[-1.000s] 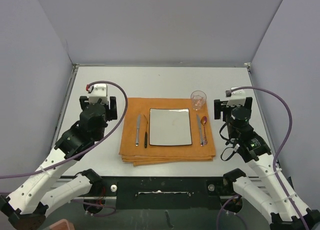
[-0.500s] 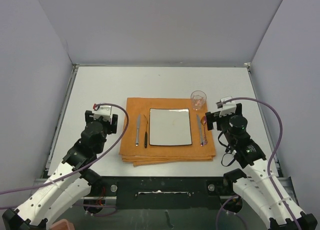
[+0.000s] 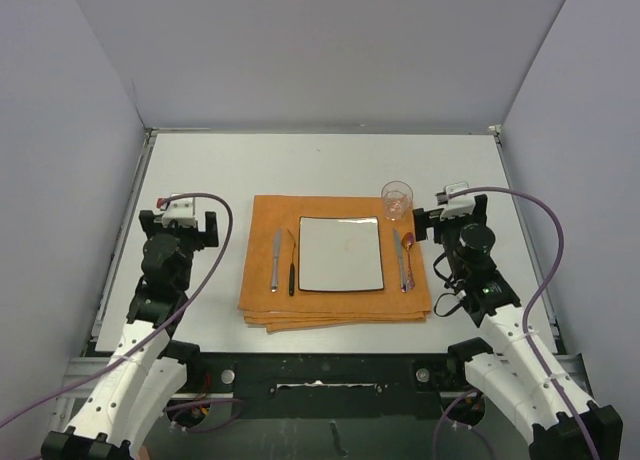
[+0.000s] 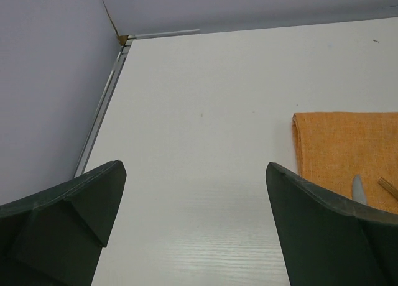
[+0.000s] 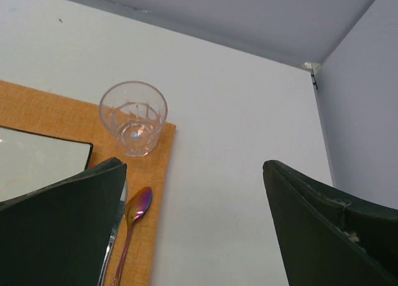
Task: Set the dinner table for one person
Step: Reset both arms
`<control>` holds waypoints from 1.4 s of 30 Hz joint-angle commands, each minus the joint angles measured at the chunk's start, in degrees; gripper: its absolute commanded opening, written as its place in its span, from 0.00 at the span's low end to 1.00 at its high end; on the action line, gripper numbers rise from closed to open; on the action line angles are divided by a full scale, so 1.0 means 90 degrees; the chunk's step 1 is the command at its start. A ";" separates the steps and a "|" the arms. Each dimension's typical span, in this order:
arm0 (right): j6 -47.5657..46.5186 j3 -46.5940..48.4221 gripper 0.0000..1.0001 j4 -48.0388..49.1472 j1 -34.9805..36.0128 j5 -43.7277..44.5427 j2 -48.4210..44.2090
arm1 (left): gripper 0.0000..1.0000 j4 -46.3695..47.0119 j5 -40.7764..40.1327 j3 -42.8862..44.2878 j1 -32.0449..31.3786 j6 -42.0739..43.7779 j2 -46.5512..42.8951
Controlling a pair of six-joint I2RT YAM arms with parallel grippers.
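Dinner table [image 3: 320, 165] holds orange cloth [image 3: 335, 305], plate [image 3: 341, 253], glass [image 3: 396, 200].

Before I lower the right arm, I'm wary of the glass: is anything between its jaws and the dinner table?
Nothing visible. The right gripper hangs open over bare dinner table; glass and spoon sit leftward on the orange cloth.

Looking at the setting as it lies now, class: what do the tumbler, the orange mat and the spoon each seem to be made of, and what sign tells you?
Tumbler: clear glass or hard plastic, transparent with cut facets.
Orange mat: woven cloth, matte, a coarse weave shows.
Spoon: likely polished metal, its bowl shines pink-purple.
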 commanded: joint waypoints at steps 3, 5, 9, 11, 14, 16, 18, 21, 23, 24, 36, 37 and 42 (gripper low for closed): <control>0.0844 -0.0287 0.98 0.0136 -0.0537 0.0319 -0.0006 | 0.98 0.0910 0.0836 -0.0171 0.0604 -0.0489 0.0054; 0.1032 -0.0130 0.98 0.0073 -0.0795 0.0122 0.0136 | 0.98 0.0922 0.0826 -0.0265 0.0646 -0.0531 0.0071; 0.1005 0.0138 0.98 0.0283 -0.0933 0.0085 0.0338 | 0.98 0.0998 0.0744 -0.0351 0.0678 -0.0523 0.0109; 0.0816 0.0174 0.98 0.0469 -0.1047 -0.0106 0.0436 | 0.98 0.0916 0.0749 -0.0254 0.0707 -0.0524 0.0291; 0.0548 0.0123 0.98 0.0771 -0.1154 -0.0250 0.0577 | 0.98 0.0762 0.0927 -0.0021 0.0754 -0.0474 0.0506; 0.0651 0.0105 0.98 0.0949 -0.1226 -0.0357 0.0669 | 0.98 0.0902 0.0757 0.0002 0.0779 -0.0567 0.0540; 0.0723 0.0164 0.98 0.1029 -0.1387 -0.0562 0.0830 | 0.98 0.0926 0.0788 0.0070 0.0937 -0.0726 0.0674; 0.0863 0.0321 0.98 0.0972 -0.1559 -0.0838 0.1150 | 0.98 0.1444 0.1925 -0.0096 0.1152 -0.0482 0.0798; 0.0840 0.0281 0.98 0.0824 -0.1642 -0.1011 0.1273 | 0.98 0.1776 0.2434 -0.0319 0.1367 -0.0517 0.0914; 0.0837 0.0208 0.98 0.0778 -0.1683 -0.1061 0.1294 | 0.98 0.1846 0.2498 -0.0406 0.1476 -0.0701 0.0958; 0.0937 -0.1576 0.98 0.3083 -0.2139 -0.2545 0.2120 | 0.98 0.3948 0.2911 -0.2188 0.1944 -0.1271 0.1354; 0.0882 -0.1648 0.98 0.3282 -0.2140 -0.2505 0.2342 | 0.98 0.4229 0.2913 -0.2260 0.1946 -0.1290 0.1503; 0.0506 -0.1666 0.98 0.4065 -0.2100 -0.2614 0.3223 | 0.98 0.5482 0.2740 -0.2562 0.1956 -0.1442 0.2455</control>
